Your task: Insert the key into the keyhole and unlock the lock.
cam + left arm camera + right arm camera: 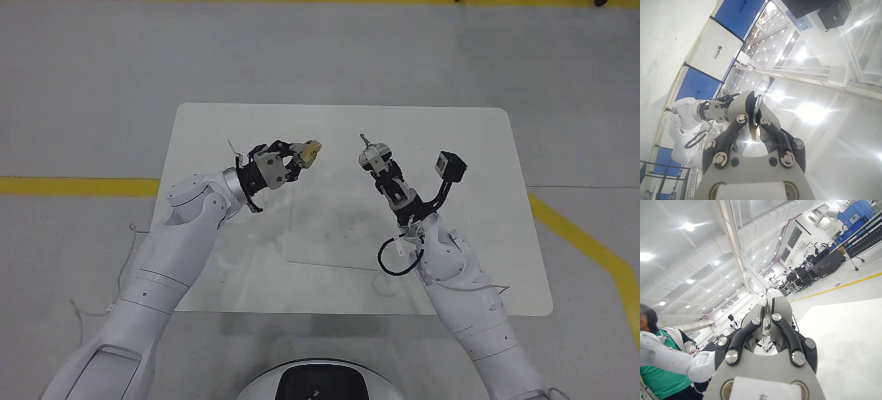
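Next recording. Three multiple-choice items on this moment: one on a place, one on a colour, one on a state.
1. Where is the lock? A on the table; B in the left gripper; C in a box.
2. Lock body colour? A brass-yellow; B red; C blue.
3. The key is: A in the keyhole; B apart from the lock; C dropped.
B: the left gripper holds it above the table. A: the top view shows brass-yellow. B: the key, in the right gripper, stands clear of the lock.
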Available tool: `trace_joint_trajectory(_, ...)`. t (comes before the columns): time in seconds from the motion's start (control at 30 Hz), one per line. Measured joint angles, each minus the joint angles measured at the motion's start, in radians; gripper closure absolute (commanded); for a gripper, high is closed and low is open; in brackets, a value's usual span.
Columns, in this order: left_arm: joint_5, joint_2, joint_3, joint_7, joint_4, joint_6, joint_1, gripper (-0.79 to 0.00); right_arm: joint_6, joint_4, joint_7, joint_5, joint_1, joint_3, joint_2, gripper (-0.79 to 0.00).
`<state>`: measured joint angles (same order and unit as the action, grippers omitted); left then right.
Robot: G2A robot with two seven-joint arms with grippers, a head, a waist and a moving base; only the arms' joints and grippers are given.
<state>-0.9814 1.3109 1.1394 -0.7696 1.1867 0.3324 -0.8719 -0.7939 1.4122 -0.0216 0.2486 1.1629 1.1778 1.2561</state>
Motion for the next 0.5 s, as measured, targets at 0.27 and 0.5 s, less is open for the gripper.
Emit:
trace_joint_trajectory(0.27, -0.001, 0.0, -0.003, 0.005, 0.013, 0.002, -0.009, 0.0, 0.0, -0.001, 0.001, -0.001, 0.0, -0.001, 0.0, 0.0)
trace_joint_trajectory(0.5, 0.005, -0.006, -0.018, 0.008, 0.039, 0.157, -0.02, 0.0, 0.113, 0.06, -0.039, 0.326, 0.013, 0.053, -0.015, 0.0)
